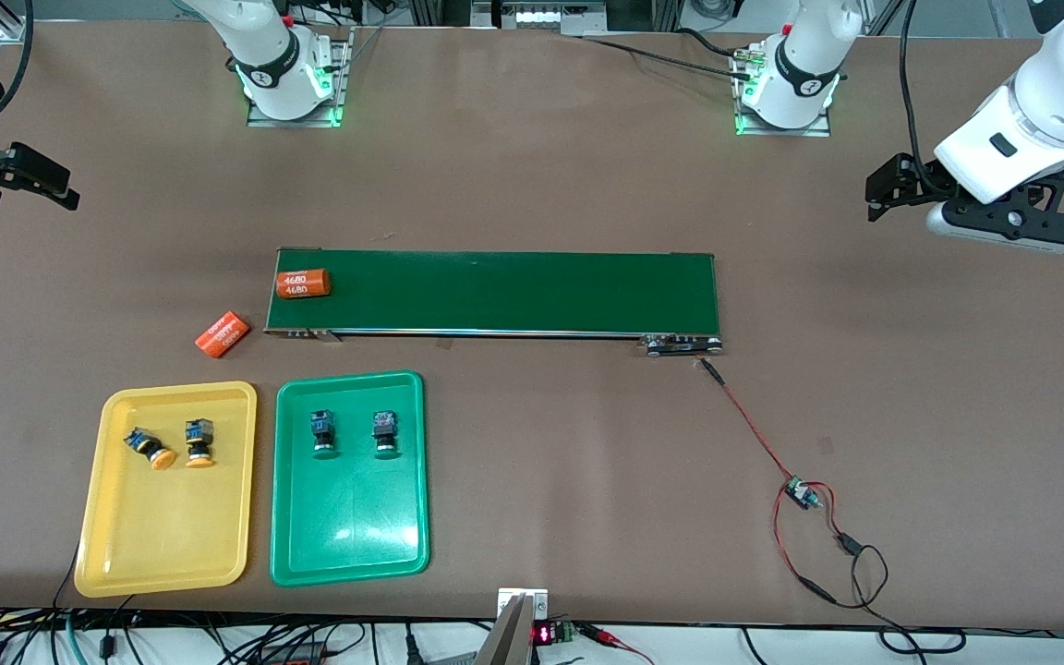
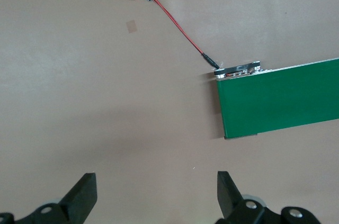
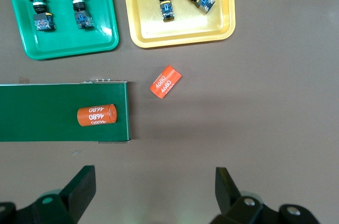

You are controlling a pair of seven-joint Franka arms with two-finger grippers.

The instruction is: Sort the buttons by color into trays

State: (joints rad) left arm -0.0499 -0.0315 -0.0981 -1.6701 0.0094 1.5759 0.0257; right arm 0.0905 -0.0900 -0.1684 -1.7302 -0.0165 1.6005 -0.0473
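Note:
Two yellow-capped buttons (image 1: pixel 149 448) (image 1: pixel 199 441) lie in the yellow tray (image 1: pixel 163 526). Two green-capped buttons (image 1: pixel 323 434) (image 1: pixel 385 432) lie in the green tray (image 1: pixel 347 517) beside it. The right wrist view shows both trays, yellow (image 3: pixel 180 30) and green (image 3: pixel 63 38), with their buttons. My right gripper (image 1: pixel 61 185) (image 3: pixel 155 176) is open and empty, up over bare table at the right arm's end. My left gripper (image 1: pixel 878 194) (image 2: pixel 157 181) is open and empty, up over bare table at the left arm's end.
A long dark-green conveyor belt (image 1: pixel 513 291) lies mid-table, farther from the front camera than the trays. One orange numbered cylinder (image 1: pixel 302 283) rests on it, another (image 1: pixel 222 333) on the table beside it. A red wire with a small board (image 1: pixel 802 492) runs from the belt's other end.

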